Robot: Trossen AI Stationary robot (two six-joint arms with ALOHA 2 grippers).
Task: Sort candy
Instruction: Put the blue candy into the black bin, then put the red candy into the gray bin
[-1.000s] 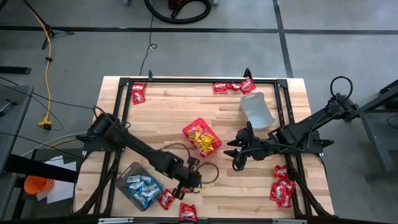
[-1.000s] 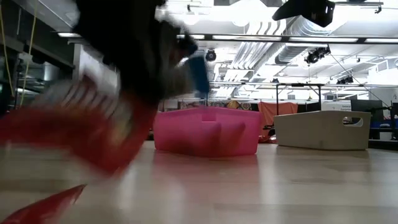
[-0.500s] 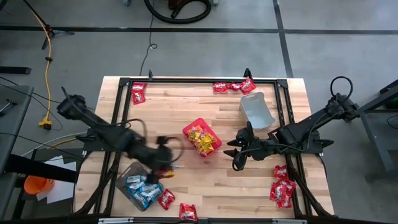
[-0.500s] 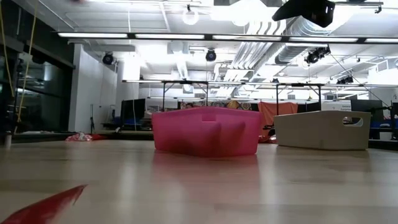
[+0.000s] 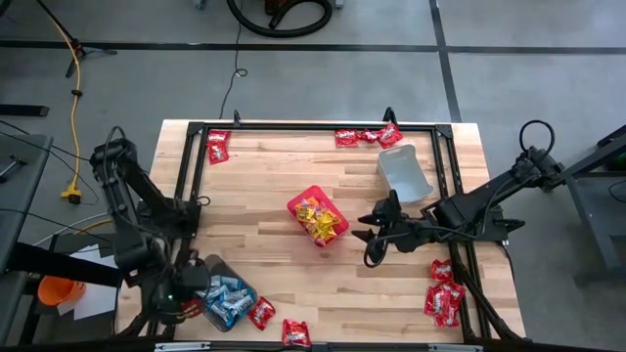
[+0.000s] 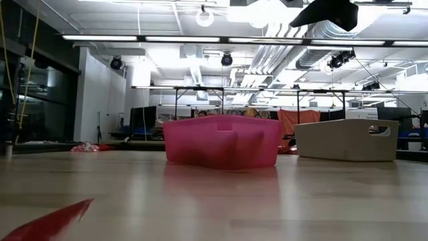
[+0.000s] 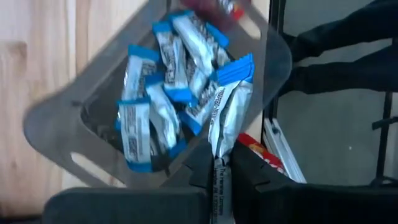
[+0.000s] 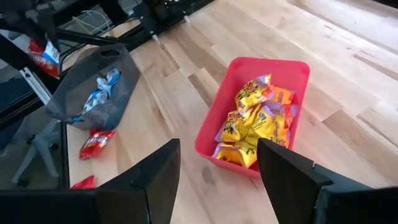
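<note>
My left gripper (image 5: 182, 299) is shut on a blue-and-white candy packet (image 7: 227, 109) above the left end of the grey tub (image 5: 221, 293), which holds several more blue-and-white packets (image 7: 158, 93). A red packet (image 7: 258, 152) shows close under the fingers; whether it is held too, I cannot tell. My right gripper (image 5: 370, 241) hovers open, right of the red bin (image 5: 318, 217), which is filled with yellow candy (image 8: 255, 121). Nothing is between its fingers. My left gripper pinches one narrow end (image 7: 219, 169) of the blue-and-white packet between its two fingers. The fingers point steeply down, in line with the packet's length. The packet sticks out past the fingertips, lifted clear above the tub's rim (image 7: 273, 68).
Red packets lie at the far left (image 5: 217, 147), far middle (image 5: 367, 135), near right (image 5: 445, 298) and near the front edge (image 5: 262, 313) (image 5: 295, 332). A pale empty tub (image 5: 404, 173) stands at the far right. A black frame rail (image 5: 186, 176) borders the wooden table.
My left gripper has swung from the near middle of the table toward the left edge, rising and rolling its wrist, and is now over the grey tub's left end. It has stayed shut, carrying the blue-and-white packet.
</note>
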